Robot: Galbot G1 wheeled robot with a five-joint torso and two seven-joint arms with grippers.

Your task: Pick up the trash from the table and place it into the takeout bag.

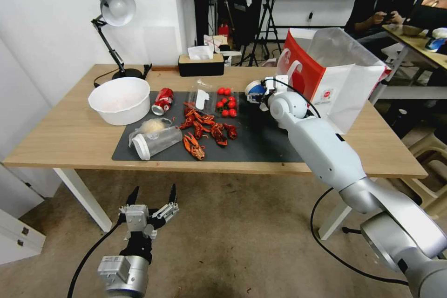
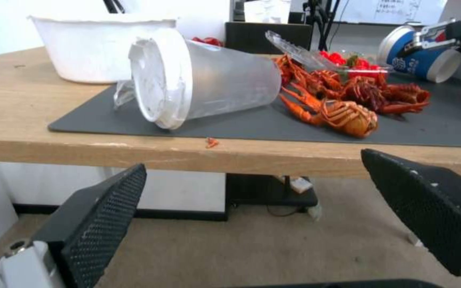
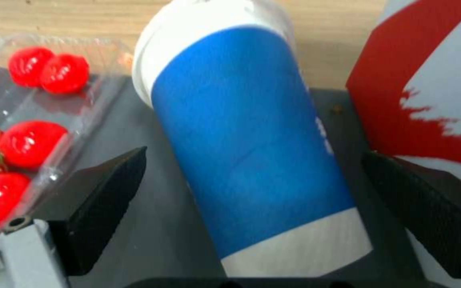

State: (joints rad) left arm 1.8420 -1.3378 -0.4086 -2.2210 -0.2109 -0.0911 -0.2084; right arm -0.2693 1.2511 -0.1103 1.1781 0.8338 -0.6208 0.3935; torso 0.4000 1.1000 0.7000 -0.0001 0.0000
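Right now the right gripper (image 1: pixel 257 94) reaches over the dark mat (image 1: pixel 260 142) on the tabletop (image 1: pixel 60 135), close to the takeout bag (image 1: pixel 344 84). Its jaws stand open on either side of the blue-and-white paper cup (image 3: pixel 252 148), which lies tilted on its side between them at the mat's far edge; in the right wrist view both pads are clear of the cup's wall, with a gap on each side. The bag stands upright just beyond the cup, its red side panel facing the cup and its mouth open.

Other trash lies farther from the bag. A clear plastic cup (image 1: pixel 156 142) with a white lid lies on its side at the mat's end farthest from the bag, its lid toward the tabletop's front edge. A red soda can (image 1: pixel 163 101) lies on its side at the mat's far corner, next to a white bowl (image 1: pixel 119 100) that sits on the bare wood. Crayfish shells (image 1: pixel 205 132) are scattered across the middle of the mat, between the plastic cup and the paper cup, and a clear tray of red tomatoes (image 1: pixel 226 101) sits beside the paper cup on the side away from the bag.

The left gripper (image 1: pixel 153 195) is held out level in front of the tabletop's front edge, its jaws spread open and holding nothing.
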